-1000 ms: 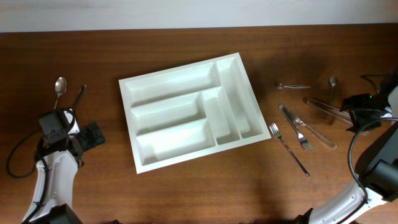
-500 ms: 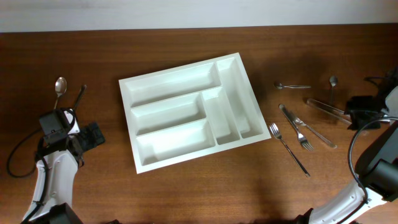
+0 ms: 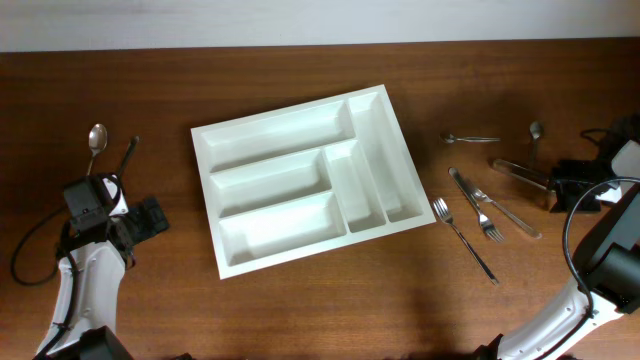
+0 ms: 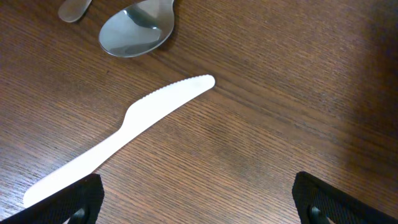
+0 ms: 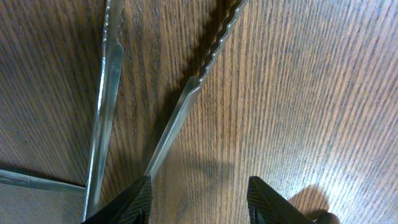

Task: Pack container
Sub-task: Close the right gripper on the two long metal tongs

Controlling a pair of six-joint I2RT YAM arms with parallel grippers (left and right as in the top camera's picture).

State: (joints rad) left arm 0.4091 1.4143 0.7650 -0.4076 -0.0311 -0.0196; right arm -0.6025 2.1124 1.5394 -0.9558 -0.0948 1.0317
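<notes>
The right gripper (image 5: 199, 202) stands part-open over bare wood, one finger (image 5: 127, 199) at the end of a tongs (image 5: 180, 118) arm. The left gripper (image 4: 199, 208) gapes wide, holding nothing, just beside a white plastic knife (image 4: 124, 127). The cutlery tray (image 3: 280, 225) lies skewed mid-table (image 3: 300, 320), with bare wood along both its short edges.

No writing, label, brand or number can be read in any view. The tray (image 3: 270, 180), and the knife (image 4: 124, 127) lying ahead of the jaws of the left gripper (image 4: 199, 202), show plain surfaces.
</notes>
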